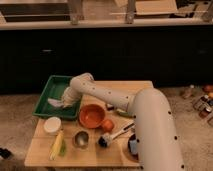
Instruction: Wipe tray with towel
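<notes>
1. The green rectangular plastic tray point(52, 90) sits at left of centre in the frame, on the wooden table's point(45, 154) far left corner.
2. I see the pale crumpled towel point(55, 103) at my gripper's fingertips over its floor, which suits wiping.
3. My gripper point(65, 102) is down at the towel inside the tray; I cannot tell its grip.
4. The round orange bowl point(92, 115) stands just right of the tray, so I judge strokes must stay inside the rim.
</notes>
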Robot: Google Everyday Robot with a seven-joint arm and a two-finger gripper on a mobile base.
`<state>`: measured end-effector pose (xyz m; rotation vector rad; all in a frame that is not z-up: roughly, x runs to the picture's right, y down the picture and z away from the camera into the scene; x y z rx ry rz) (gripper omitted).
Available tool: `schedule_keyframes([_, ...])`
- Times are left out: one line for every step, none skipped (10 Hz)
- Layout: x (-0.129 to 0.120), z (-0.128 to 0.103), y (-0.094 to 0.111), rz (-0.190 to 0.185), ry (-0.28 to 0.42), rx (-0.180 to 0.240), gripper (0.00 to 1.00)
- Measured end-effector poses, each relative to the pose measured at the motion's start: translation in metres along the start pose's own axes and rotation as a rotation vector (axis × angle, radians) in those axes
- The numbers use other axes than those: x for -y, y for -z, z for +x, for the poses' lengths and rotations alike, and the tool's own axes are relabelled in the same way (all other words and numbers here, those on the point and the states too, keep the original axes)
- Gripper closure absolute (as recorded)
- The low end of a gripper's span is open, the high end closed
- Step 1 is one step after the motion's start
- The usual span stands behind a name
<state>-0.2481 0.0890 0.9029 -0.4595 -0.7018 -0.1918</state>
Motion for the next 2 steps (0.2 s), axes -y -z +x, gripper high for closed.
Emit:
schedule_keyframes([0.0060, 0.0034, 0.0006, 0.016, -0.014, -0.006, 1.00])
schedule_keyframes([0.0114, 0.0056, 0.0012, 0.032, -0.025, -0.008, 1.00])
